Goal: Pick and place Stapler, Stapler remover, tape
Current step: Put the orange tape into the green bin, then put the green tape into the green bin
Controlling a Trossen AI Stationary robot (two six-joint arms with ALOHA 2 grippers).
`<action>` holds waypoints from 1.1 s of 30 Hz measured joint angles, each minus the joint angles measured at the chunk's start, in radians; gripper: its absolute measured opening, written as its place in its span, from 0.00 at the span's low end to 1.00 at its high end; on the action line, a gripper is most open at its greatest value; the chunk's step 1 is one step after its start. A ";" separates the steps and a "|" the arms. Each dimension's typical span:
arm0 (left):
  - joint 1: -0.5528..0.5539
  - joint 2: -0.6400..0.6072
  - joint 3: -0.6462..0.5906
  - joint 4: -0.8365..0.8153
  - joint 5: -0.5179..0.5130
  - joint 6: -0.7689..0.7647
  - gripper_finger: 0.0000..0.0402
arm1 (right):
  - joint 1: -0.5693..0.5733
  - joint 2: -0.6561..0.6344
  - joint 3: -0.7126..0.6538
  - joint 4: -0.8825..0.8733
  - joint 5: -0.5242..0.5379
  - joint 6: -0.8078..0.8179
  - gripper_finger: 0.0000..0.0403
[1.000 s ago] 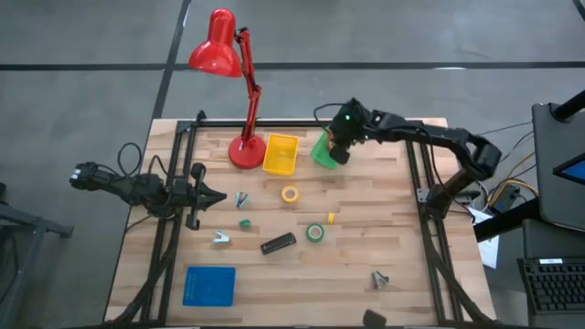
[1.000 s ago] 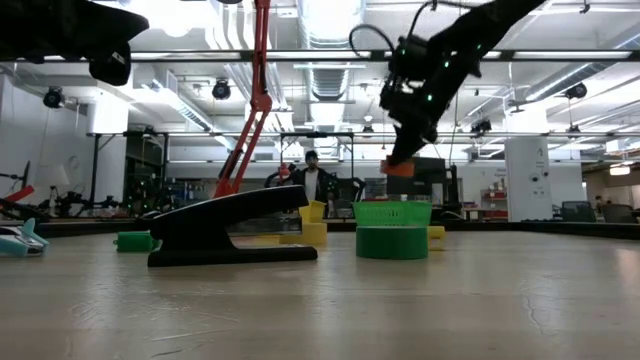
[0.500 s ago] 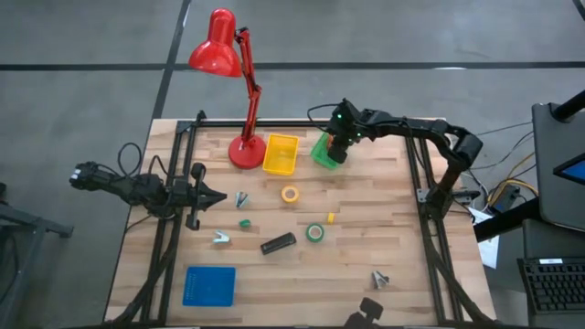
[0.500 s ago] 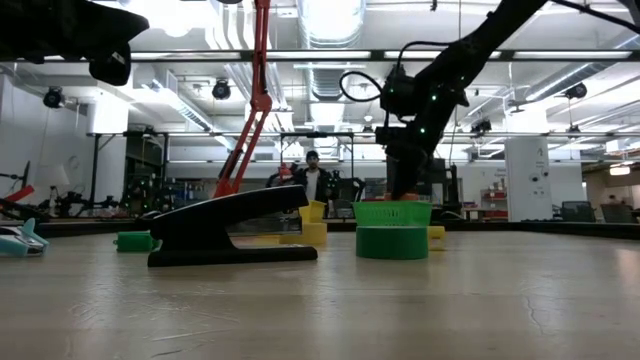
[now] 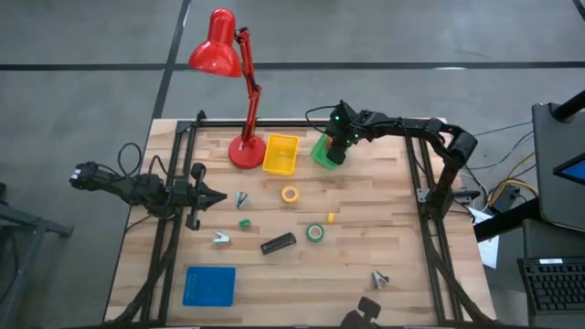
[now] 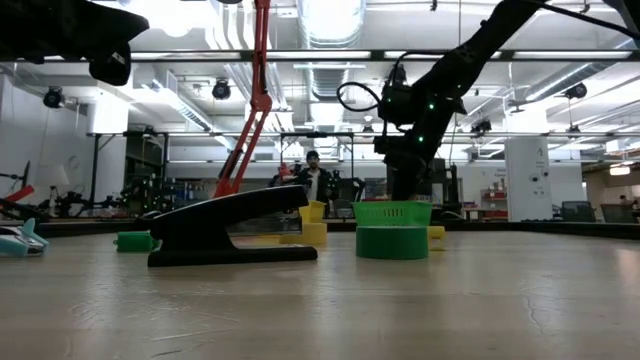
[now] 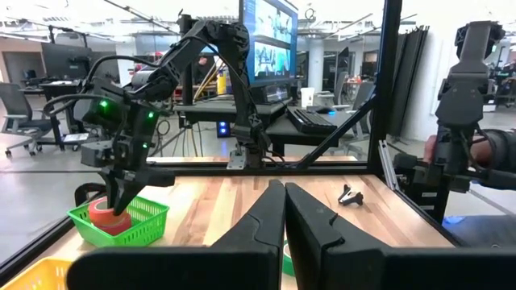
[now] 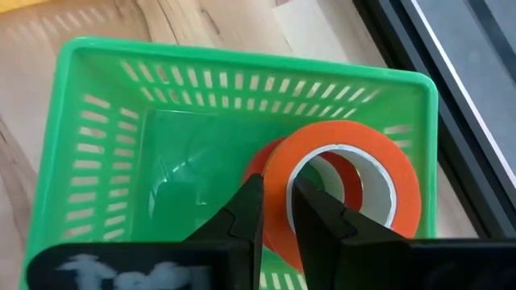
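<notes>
Lowered since prior frame: right gripper [image 8: 274, 211] now inside green basket [image 8: 105, 161], fingers pinching orange tape roll [image 8: 347, 173] wall; high view hides this. Left gripper [image 7: 284, 234] closed. Stapler [image 5: 278, 243] well clear of basket.

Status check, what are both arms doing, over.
Right gripper pinching orange tape roll inside green basket. Left gripper shut, waiting. Black stapler untouched.

Right gripper [image 5: 335, 152] sat over green basket [image 5: 321, 153]; stapler [image 5: 278, 243] lay mid-table; left gripper [image 5: 212, 196] parked at left side.
</notes>
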 joint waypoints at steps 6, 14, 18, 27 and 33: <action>0.000 0.000 0.000 0.000 0.000 0.000 0.04 | 0.000 0.000 0.000 0.002 0.001 -0.001 0.14; 0.000 0.000 0.000 0.000 0.000 0.000 0.04 | 0.000 0.000 0.000 0.006 0.001 0.015 0.17; 0.000 0.000 0.000 0.000 0.000 0.000 0.04 | 0.000 0.000 0.000 0.007 0.002 0.021 0.20; 0.000 0.000 0.000 0.000 0.000 0.000 0.04 | 0.000 -0.013 -0.001 0.013 0.009 0.029 0.28; 0.000 0.000 0.000 0.000 0.000 0.000 0.04 | 0.012 -0.072 -0.001 -0.002 0.011 0.080 0.32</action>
